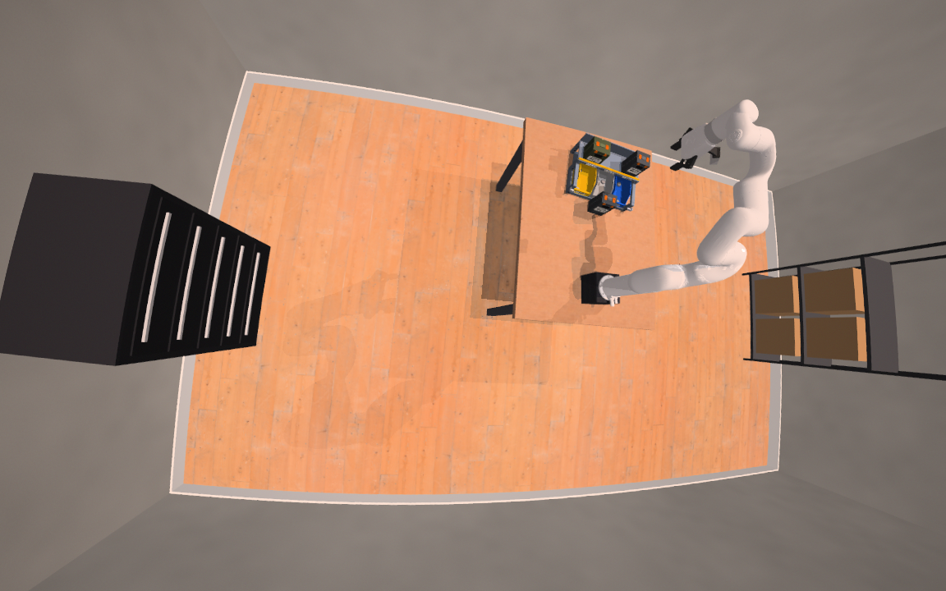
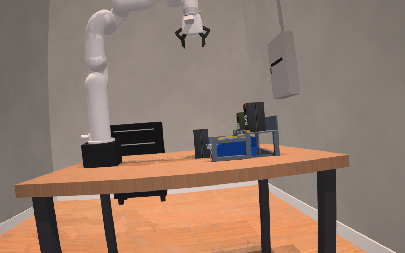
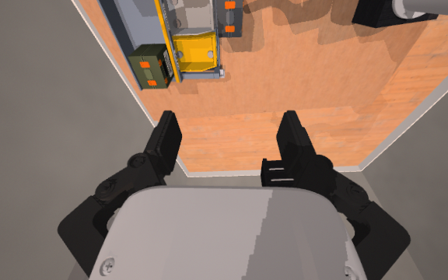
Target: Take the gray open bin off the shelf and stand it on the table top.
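A small grey-framed shelf (image 1: 603, 176) stands on the wooden table (image 1: 586, 242). It holds a yellow bin (image 1: 585, 178), the gray open bin (image 1: 603, 184) in the middle and a blue bin (image 1: 623, 190). In the wrist view the gray bin (image 3: 189, 15) lies at the top edge beside the yellow bin (image 3: 196, 52). In the side view the blue bin (image 2: 235, 147) hides it. My gripper (image 2: 192, 39) is open and empty, high above the table and off to the side of the shelf; it also shows in the top view (image 1: 686, 150) and in the wrist view (image 3: 229, 124).
A black box (image 2: 254, 116) and a green box (image 2: 240, 121) stand on the shelf top. Another black box (image 2: 201, 143) stands on the table next to the shelf. My black base (image 2: 100, 154) sits at the table's other end. A grey panel (image 2: 282, 64) hangs at the right.
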Available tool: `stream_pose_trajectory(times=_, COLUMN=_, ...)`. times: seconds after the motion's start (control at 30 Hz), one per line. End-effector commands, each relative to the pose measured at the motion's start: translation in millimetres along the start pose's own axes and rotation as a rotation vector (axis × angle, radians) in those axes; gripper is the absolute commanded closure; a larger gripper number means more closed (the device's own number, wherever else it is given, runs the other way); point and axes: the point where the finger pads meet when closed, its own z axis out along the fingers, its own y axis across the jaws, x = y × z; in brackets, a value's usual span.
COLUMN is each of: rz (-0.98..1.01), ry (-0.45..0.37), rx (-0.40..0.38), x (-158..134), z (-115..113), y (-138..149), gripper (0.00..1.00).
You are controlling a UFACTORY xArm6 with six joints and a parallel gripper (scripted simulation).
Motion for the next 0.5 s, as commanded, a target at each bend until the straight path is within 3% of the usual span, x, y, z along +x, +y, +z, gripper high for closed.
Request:
stream_pose_trajectory(times=0.0, rz=0.0, ry=0.0, rx=0.002, x=0, z=41, y=0, gripper=0.0)
stream_pose_trajectory(times=0.4, rz=0.0, ry=0.0, rx=0.002, x=0, z=41, y=0, gripper=0.0)
stream_pose_trajectory(times=0.47, rz=0.0, ry=-0.001, rx=0.003, x=0, z=60, y=0, gripper=0.0)
